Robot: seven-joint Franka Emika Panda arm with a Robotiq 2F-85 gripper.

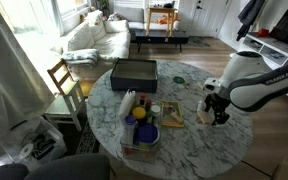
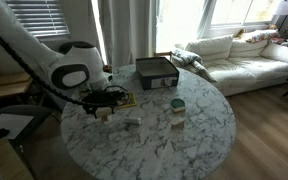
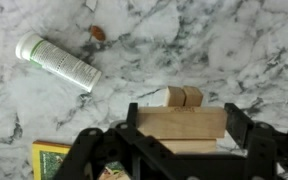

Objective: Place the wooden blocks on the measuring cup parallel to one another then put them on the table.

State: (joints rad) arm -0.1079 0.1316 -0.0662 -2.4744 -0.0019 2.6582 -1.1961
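Hand (image 3: 184,128) sat astride long wooden block (image 3: 184,118), squared for a level lift | clamped or loose, I couldn't tell | two small blocks (image 3: 184,96) lay paired just beyond.

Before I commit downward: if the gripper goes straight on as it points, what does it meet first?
Most likely the long wooden block lying crosswise between the fingers of the gripper, with the marbled table beneath; wrist-view depth is unclear.
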